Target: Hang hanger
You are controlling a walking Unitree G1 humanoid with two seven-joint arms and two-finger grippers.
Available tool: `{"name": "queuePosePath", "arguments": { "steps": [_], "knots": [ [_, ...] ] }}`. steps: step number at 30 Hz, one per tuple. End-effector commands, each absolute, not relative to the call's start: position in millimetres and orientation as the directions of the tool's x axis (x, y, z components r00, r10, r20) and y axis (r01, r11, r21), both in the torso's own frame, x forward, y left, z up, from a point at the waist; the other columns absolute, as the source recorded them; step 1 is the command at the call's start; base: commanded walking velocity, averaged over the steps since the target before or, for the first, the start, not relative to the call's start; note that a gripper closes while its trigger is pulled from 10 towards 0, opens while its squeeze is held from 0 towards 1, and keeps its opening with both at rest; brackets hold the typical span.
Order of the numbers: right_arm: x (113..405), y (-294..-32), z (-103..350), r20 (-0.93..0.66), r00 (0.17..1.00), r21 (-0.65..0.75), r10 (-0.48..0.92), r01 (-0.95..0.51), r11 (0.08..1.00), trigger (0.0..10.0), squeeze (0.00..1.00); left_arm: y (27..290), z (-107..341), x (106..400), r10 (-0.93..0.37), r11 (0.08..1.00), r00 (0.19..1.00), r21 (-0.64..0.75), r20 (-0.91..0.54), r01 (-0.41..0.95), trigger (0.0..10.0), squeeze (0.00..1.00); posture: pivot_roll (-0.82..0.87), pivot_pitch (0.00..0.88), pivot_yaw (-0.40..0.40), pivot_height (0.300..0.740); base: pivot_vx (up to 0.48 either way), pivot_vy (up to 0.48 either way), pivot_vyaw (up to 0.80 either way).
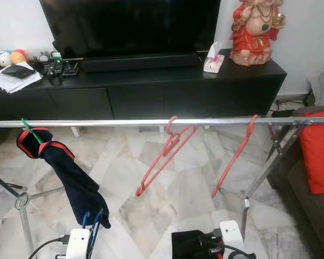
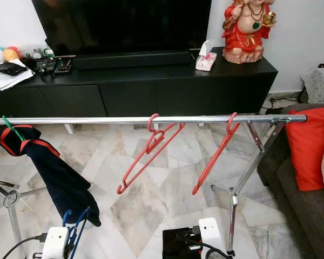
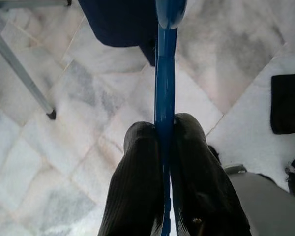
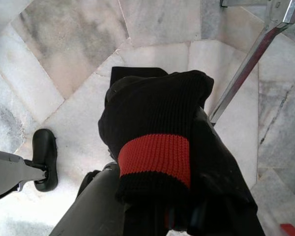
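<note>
A silver clothes rail (image 1: 124, 123) runs across in front of me. Two empty red hangers (image 1: 170, 154) (image 1: 235, 156) hang from its right half. At its left end a green hanger (image 1: 31, 131) carries a dark navy garment with red trim (image 1: 70, 178). Low on the left, my left gripper (image 3: 164, 130) is shut on a blue hanger (image 3: 165, 73), whose blue loop (image 1: 93, 222) rises beside the navy garment's lower end. Low on the right, my right gripper (image 1: 208, 244) holds a black knitted garment with a red band (image 4: 155, 147), which covers its fingers.
The rack's slanted legs (image 1: 270, 164) stand at both ends on the marble floor (image 1: 178, 194). Behind the rail is a black TV console (image 1: 151, 86) bearing a TV, a tissue box (image 1: 213, 59) and a red statue (image 1: 256, 29). At the right are a sofa and a red cushion (image 1: 319, 151).
</note>
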State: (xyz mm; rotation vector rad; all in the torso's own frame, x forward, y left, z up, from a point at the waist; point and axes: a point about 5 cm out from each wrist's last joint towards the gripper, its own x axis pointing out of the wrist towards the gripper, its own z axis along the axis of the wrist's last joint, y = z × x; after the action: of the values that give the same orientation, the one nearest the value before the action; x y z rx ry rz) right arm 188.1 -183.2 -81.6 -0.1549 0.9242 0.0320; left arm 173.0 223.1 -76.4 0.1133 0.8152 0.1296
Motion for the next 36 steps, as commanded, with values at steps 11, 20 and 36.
{"name": "queuePosePath", "arguments": {
  "steps": [11, 20, 36],
  "knots": [
    [186.3, -184.5, -82.1, -0.793, 0.608, -0.123, -0.046, -0.085, 0.989, 10.0, 0.00, 221.9, -88.0, 150.2, 0.196, 0.981, 0.613, 0.154, -0.766, -0.120, 10.0, 0.00, -0.15, 0.000, 0.044, 0.740, -0.126, 0.000, 0.00],
    [188.4, -187.0, -80.6, -0.786, 0.616, -0.122, -0.047, -0.080, 0.989, 10.0, 0.00, 219.1, -91.8, 143.1, 0.198, 0.980, 0.589, 0.149, -0.784, -0.131, 10.0, 0.00, -0.15, 0.000, 0.039, 0.740, -0.306, 0.000, 0.00],
    [192.3, -184.8, -78.8, -0.778, 0.627, -0.120, -0.041, -0.085, 0.989, 10.0, 0.00, 224.7, -91.2, 143.8, 0.206, 0.978, 0.575, 0.150, -0.792, -0.144, 10.0, 0.00, -0.15, 0.000, 0.034, 0.740, -0.317, 0.000, 0.00]
  ]
}}
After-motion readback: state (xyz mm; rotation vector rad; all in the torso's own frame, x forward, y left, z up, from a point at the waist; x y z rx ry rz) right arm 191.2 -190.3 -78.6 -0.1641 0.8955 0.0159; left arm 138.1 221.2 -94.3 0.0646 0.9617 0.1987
